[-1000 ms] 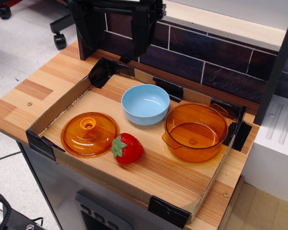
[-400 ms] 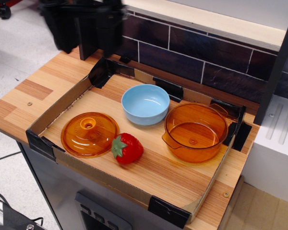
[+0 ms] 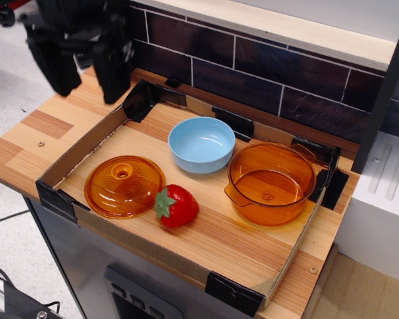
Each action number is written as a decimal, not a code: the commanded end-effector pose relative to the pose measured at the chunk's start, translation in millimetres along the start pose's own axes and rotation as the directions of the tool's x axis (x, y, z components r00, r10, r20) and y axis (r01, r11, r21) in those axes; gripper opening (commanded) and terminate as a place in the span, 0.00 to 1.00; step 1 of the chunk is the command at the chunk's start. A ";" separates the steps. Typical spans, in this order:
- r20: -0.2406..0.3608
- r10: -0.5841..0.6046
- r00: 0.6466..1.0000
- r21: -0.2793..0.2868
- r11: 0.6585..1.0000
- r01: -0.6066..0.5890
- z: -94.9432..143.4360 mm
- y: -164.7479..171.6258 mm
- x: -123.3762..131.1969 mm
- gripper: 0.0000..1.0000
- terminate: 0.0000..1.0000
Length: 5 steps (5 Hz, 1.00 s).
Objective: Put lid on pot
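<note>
The transparent orange lid (image 3: 124, 186) with a small central knob lies flat at the front left of the cardboard tray (image 3: 86, 143). The transparent orange pot (image 3: 271, 183) with two side handles stands open and empty at the right of the tray. My gripper (image 3: 85, 80) is black, hangs high above the table's back left, up and to the left of the lid. Its two fingers are apart with nothing between them.
A light blue bowl (image 3: 201, 144) stands between lid and pot at the tray's back. A red toy strawberry (image 3: 175, 205) lies right beside the lid. A dark tiled wall (image 3: 266, 76) runs behind. A white unit (image 3: 386, 199) stands to the right.
My gripper has moved left and toward the front, from the back wall to above the table's left part. Lid, pot, bowl and strawberry have not moved.
</note>
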State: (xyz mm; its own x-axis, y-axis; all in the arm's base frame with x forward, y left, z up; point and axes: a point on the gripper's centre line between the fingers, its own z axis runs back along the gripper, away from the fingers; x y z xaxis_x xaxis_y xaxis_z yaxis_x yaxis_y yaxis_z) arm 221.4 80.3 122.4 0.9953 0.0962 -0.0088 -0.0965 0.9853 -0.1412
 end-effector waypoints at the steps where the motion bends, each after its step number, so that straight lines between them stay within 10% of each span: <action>1: 0.045 -0.020 0.999 0.075 0.997 0.017 -32.6 11.9 0.5 1.00 0.00; 5: 0.050 0.023 0.999 0.153 0.988 -0.030 -78.3 11.1 15.7 1.00 0.00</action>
State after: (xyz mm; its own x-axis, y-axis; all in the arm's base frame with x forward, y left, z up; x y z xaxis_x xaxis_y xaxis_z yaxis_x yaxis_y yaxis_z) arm 228.1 77.9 34.0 0.9927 0.1209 0.0008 -0.1209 0.9927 0.0037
